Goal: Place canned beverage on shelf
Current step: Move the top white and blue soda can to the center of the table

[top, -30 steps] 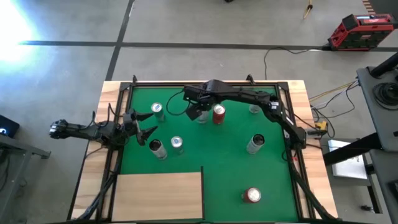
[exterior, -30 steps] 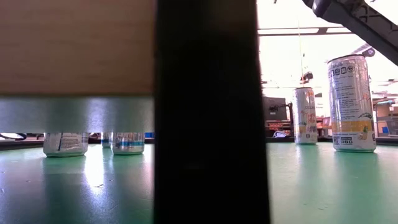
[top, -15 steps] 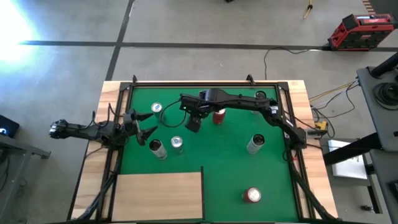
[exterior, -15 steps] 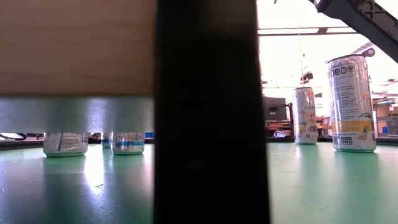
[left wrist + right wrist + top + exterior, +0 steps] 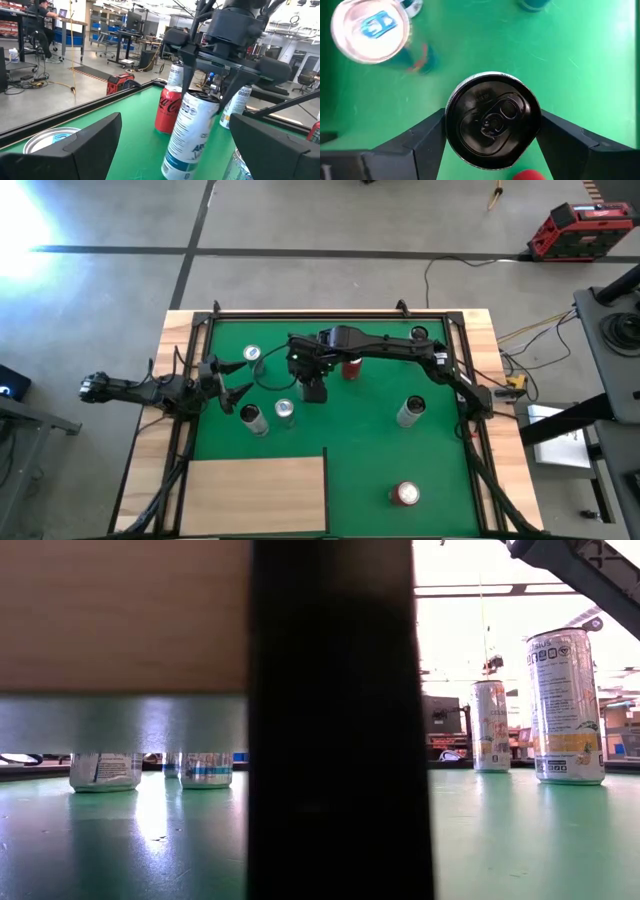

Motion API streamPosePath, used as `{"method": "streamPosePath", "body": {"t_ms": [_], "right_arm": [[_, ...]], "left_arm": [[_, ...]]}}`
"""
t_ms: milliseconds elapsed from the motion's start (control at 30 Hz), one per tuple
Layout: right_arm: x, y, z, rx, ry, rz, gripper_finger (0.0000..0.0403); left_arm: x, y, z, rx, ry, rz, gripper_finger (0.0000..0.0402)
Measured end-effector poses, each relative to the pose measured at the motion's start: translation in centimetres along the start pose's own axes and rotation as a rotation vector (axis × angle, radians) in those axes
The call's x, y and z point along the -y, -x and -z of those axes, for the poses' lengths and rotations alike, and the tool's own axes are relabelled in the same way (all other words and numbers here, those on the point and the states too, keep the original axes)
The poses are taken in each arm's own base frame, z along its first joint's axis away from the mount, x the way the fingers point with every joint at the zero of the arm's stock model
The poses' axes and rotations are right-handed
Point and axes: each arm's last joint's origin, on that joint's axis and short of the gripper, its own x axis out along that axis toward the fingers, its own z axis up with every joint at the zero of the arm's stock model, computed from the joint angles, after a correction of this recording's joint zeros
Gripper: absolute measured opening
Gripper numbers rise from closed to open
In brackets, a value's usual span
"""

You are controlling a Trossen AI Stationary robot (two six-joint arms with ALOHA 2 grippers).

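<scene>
My right gripper is over the green mat's far middle, shut on a white-and-blue canned beverage with a dark top. A red can stands just behind it. My left gripper waits open at the mat's left edge, pointing level toward the held can. The shelf, a pale wood panel, lies at the near left of the table. My right gripper pinches the can just under its top rim, one finger on each opposite side of the wall. The fingers come from above, slanting down. The can hangs tilted below them, its lower end swung toward the left arm.
Upright cans stand on the mat: one at far left, two near my left gripper, one at right, one at far right, and a red one near the front. A dark post blocks the low view's middle.
My right gripper has carried the can away from the red can, toward the near edge and a little left, and has rolled its wrist about as it went. The can has gone with it.
</scene>
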Motion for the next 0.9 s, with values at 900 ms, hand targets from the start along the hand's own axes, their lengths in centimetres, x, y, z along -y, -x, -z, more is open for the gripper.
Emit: {"method": "streamPosePath", "body": {"t_ms": [900], "right_arm": [[-0.4, -0.98, 0.13, 0.004, 0.153, -0.024, 0.0267]], "left_arm": [[0.0, 0.0, 0.0, 0.0, 0.0, 0.0, 0.0355]]}}
